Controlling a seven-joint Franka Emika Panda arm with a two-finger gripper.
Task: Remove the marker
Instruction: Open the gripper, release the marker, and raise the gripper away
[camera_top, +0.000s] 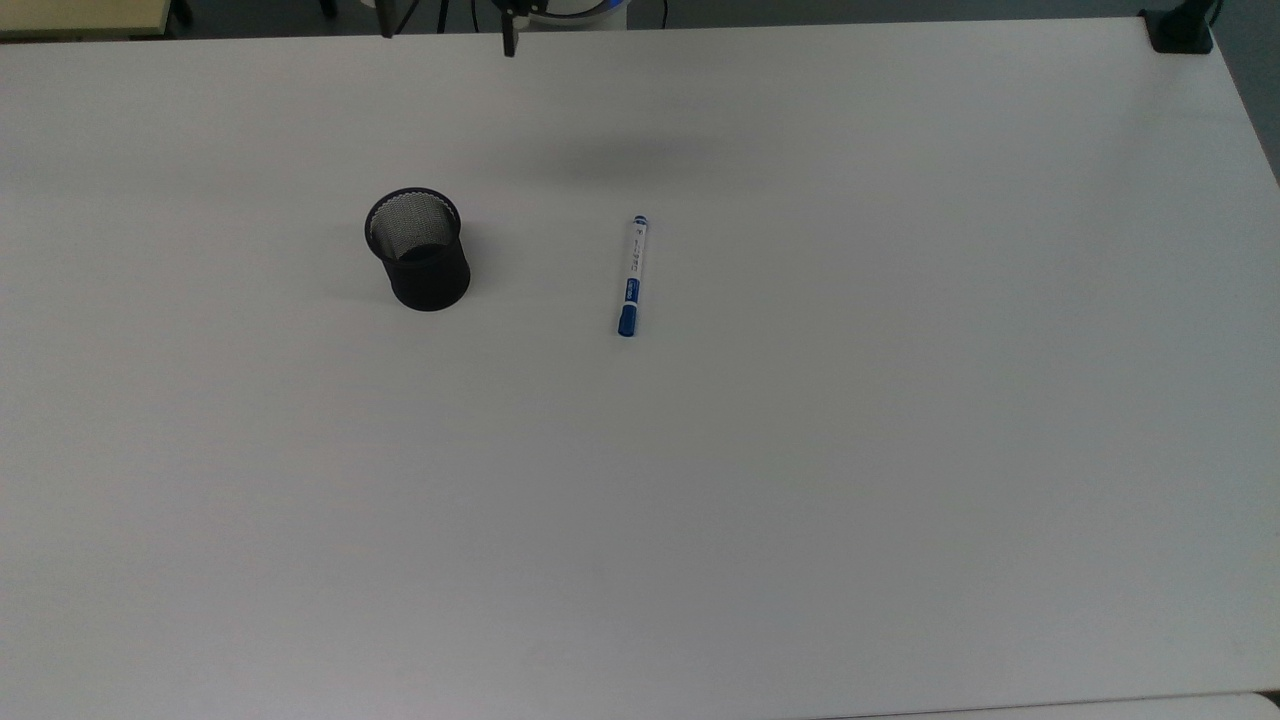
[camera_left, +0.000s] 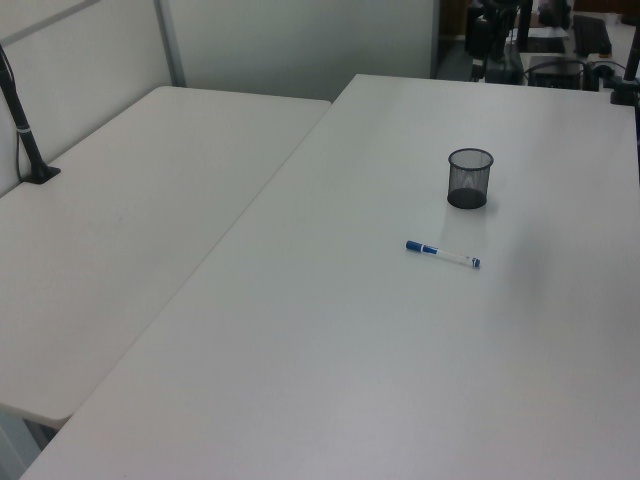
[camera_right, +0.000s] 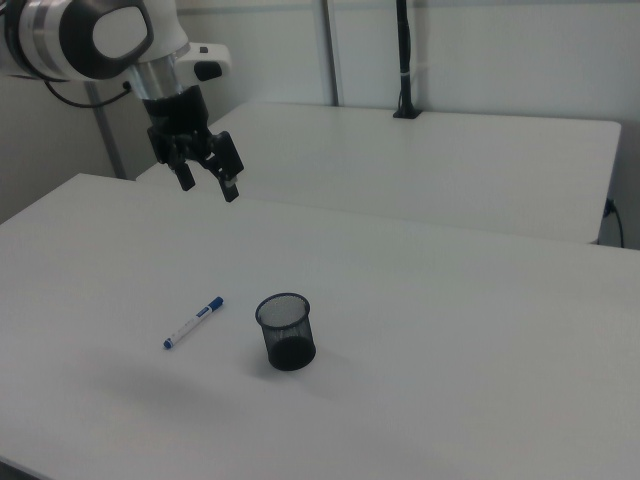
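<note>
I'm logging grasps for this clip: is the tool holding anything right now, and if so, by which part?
Nothing is held. The tool hangs open and empty above the table, while the marker lies flat on it beside the mesh cup.

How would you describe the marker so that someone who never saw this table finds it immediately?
On the large white table stands a black mesh cup. To its right in the top view lies the marker, flat and apart from it: slim, white-barrelled, with blue ends.
</note>
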